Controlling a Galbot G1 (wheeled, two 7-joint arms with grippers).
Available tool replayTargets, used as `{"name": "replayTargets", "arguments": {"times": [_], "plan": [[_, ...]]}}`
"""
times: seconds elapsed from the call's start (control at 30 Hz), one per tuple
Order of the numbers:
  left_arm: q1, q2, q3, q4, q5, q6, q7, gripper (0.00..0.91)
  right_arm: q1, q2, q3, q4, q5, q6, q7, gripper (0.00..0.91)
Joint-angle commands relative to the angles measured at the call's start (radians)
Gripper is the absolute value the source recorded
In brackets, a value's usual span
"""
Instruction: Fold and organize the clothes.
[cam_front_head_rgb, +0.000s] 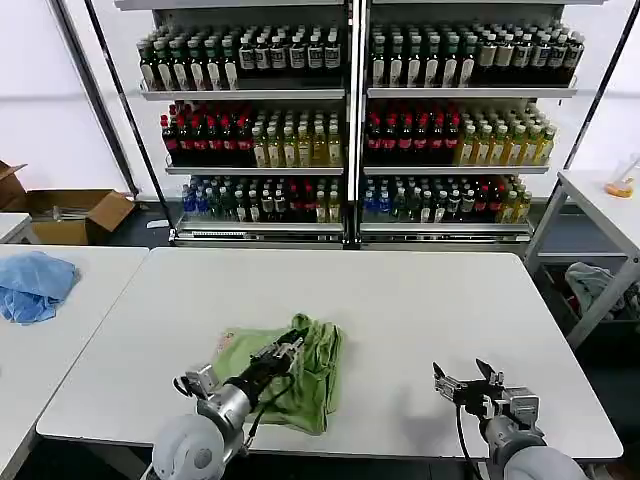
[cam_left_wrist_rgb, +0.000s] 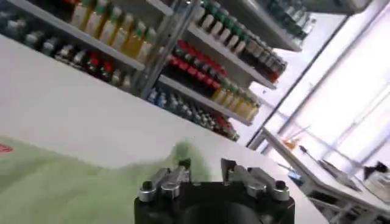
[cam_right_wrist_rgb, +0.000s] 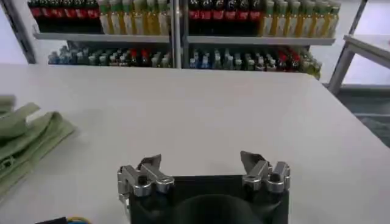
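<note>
Count: 1 shirt, 1 blue cloth, 2 grippers, 3 tables, 2 shelf units, 1 box.

1 light green shirt (cam_front_head_rgb: 288, 368) on the main white table (cam_front_head_rgb: 400, 310); 1 light blue cloth (cam_front_head_rgb: 33, 284) on the 2nd table (cam_front_head_rgb: 40, 350) at left; 3rd table (cam_front_head_rgb: 605, 205) at right. 2 grippers: left gripper (cam_front_head_rgb: 287, 350) and right gripper (cam_front_head_rgb: 458, 380). 2 shelf units (cam_front_head_rgb: 355, 120) w/ several rows of bottles each, too many bottles to count. 1 open cardboard box (cam_front_head_rgb: 75, 213) on the floor.
</note>
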Motion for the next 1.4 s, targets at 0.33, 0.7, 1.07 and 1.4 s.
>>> {"name": "replayTargets", "arguments": {"times": [0.33,0.7,1.07,1.4], "plan": [[0.142,0.084,-0.301,0.01,0.187,-0.015,-0.025,0.907,-0.002,0.004,0.004,-0.004,0.0,0.004,-0.006,0.907],[0.168,0.045,-0.315,0.119,0.248,-0.019,-0.037,0.907,0.004,-0.004,0.004,-0.011,0.0,0.005,-0.006,0.907],[0.11,0.032,-0.263,0.189,0.148,0.031,0.002,0.907,0.006,-0.01,0.007,0.002,0.004,0.002,-0.006,0.907],[0.108,0.029,-0.261,0.182,-0.063,0.094,0.098,0.907,0.004,-0.009,0.015,0.01,0.006,0.001,-0.004,0.907]]}}
